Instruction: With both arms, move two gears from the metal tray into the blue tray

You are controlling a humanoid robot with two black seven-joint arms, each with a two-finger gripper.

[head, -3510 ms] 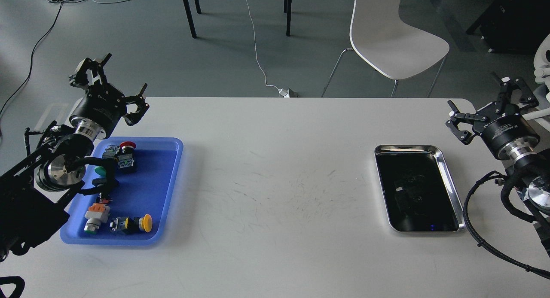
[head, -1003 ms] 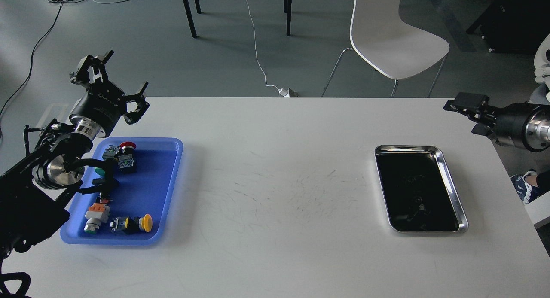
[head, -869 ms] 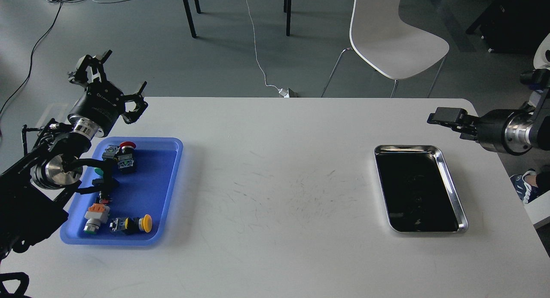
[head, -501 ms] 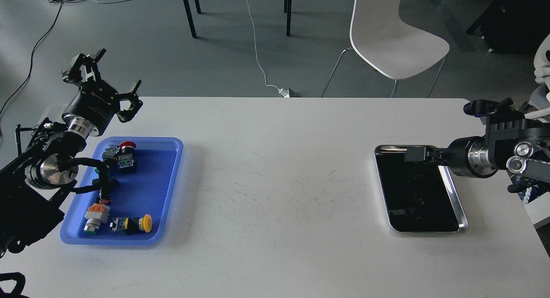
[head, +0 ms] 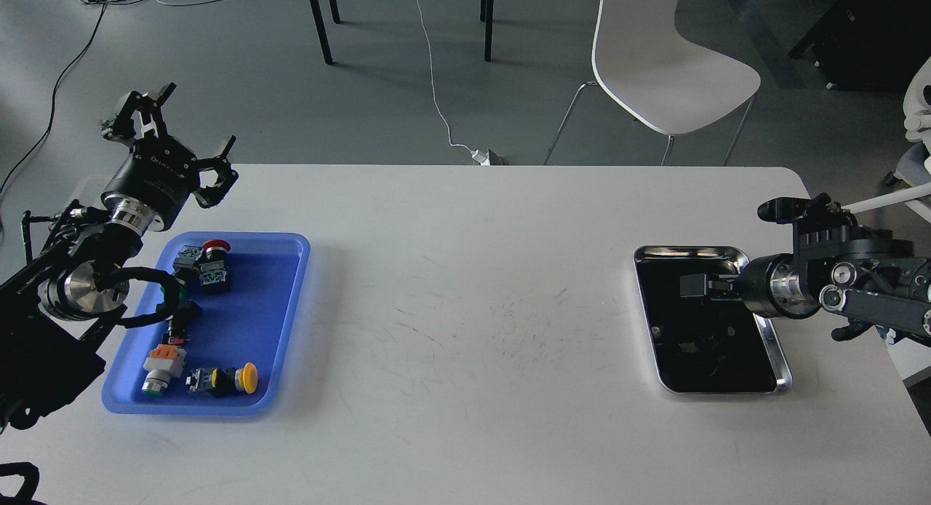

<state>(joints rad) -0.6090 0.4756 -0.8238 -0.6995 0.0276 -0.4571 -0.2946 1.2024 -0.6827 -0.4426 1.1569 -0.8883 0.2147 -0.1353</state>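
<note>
A white table [head: 465, 287], its middle marked with fine dark scuffs, carries the blue tray [head: 280, 359] at the left and the metal tray [head: 772, 345] at the right, the two well apart; the left gripper [head: 169, 130] is raised beyond the far left corner of the blue tray, above the table's back edge, its two claw fingers spread wide apart and holding nothing; pale lettering runs round its black body, too small to read; the left arm [head: 80, 287] passes over the far-left part of the blue tray, a black cable looping across it; inside the blue tray lie push-button switches: a red-capped one [head: 215, 247] at the far end, a green-capped one [head: 170, 292] partly hidden by the cable, an orange and grey one [head: 161, 365] and a yellow-capped one [head: 247, 378] at the near end; the right arm [head: 851, 294] reaches in from the right across the rim of the metal tray, and the right gripper [head: 692, 286] sits low over the tray's far half, seen dark and end-on against the mirror-black bottom, so whether its fingers are apart or together cannot be told; the gears cannot be made out for certain in that dark reflective bottom, only a few faint specks; a white chair [head: 654, 61] stands on the grey floor behind the table.
</note>
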